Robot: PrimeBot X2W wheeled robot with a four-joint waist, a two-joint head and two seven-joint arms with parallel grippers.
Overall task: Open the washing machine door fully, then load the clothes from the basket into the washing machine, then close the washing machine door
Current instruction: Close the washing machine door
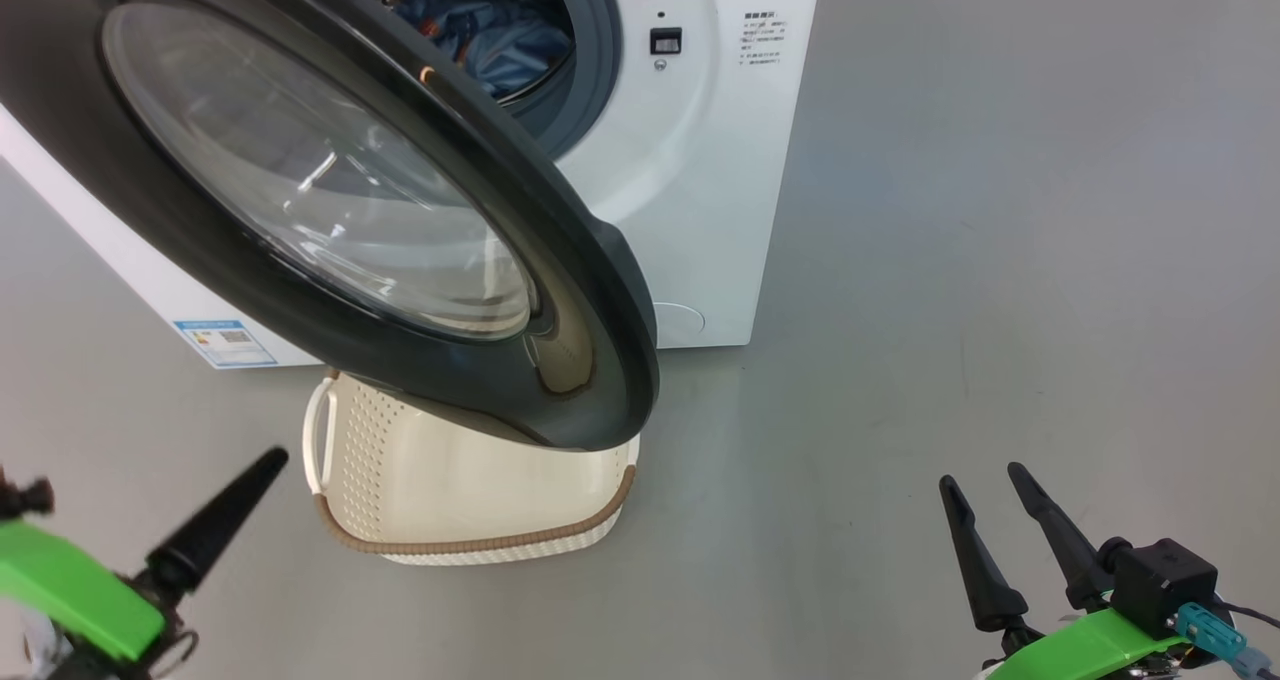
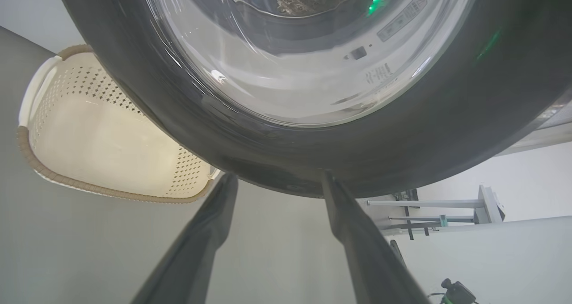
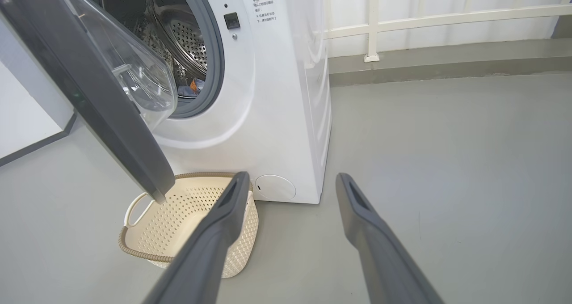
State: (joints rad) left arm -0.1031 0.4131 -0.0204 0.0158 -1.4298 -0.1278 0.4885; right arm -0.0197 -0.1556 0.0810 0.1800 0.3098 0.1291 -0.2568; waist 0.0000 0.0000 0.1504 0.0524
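While the left claw (image 2: 278,176) and right claw (image 3: 291,175) gape empty, the glossy round door (image 1: 585,300) overhangs the perforated cream basket (image 1: 480,545).

One washing machine (image 1: 700,210) is counted, with one door (image 1: 590,290) and one blue label sticker (image 1: 225,343) on it. One basket (image 1: 480,490) is seen. Two grippers are counted — the left gripper (image 2: 278,183) and the right gripper (image 1: 982,475) — each with two dark fingers (image 3: 223,232). The clothes (image 1: 500,40) are seen as one blue heap; separate garments cannot be counted.
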